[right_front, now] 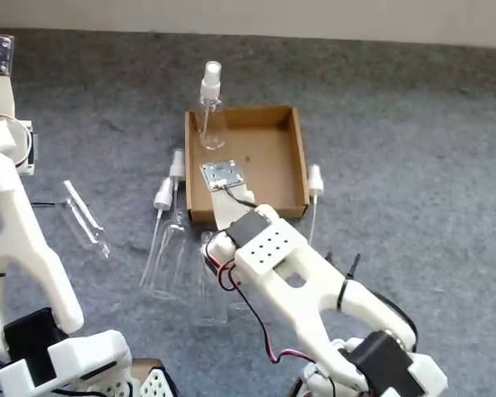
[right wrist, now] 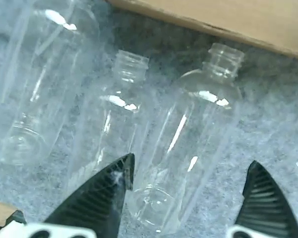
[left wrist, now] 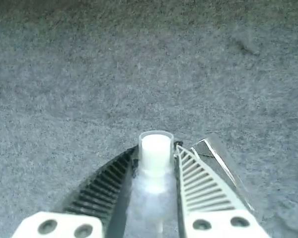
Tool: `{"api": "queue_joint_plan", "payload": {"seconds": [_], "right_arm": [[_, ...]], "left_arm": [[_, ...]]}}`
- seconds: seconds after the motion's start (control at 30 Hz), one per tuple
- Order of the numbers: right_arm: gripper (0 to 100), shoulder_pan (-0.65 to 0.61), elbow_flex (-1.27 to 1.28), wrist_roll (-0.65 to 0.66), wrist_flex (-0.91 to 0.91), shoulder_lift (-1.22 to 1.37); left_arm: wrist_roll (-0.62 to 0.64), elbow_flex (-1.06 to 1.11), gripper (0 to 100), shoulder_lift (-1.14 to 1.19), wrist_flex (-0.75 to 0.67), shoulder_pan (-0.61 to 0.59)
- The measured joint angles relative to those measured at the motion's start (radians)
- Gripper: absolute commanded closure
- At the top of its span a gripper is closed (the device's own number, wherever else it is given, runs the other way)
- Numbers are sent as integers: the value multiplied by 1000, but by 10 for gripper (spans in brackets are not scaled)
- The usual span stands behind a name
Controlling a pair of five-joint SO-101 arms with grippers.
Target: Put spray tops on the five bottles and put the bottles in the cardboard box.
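Two tools: left tool (left wrist: pixel 156 163) clamps spray top (left wrist: pixel 155 148), right tool (right wrist: pixel 191 163) spread wide over uncapped bottle (right wrist: pixel 188 139); risk: off-centre pinch, slick round bottle rolls away

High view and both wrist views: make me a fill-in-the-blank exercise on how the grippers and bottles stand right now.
1. The left gripper is ____ on a white spray top.
2. The right gripper hangs ____ over capless bottles lying on the carpet.
3. The capped bottle in the cardboard box stands ____.
Missing words: shut; open; upright.
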Motion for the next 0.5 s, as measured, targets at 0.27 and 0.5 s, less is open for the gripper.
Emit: {"api": "queue_joint_plan", "payload": {"seconds": [0.27,0.5], "right_arm": [[882,26,0,-2,-6,132],[994,164,34,3,-11,130]], "left_arm": [[-32,0,989,0,0,0],[-32,0,989,0,0,0]]}}
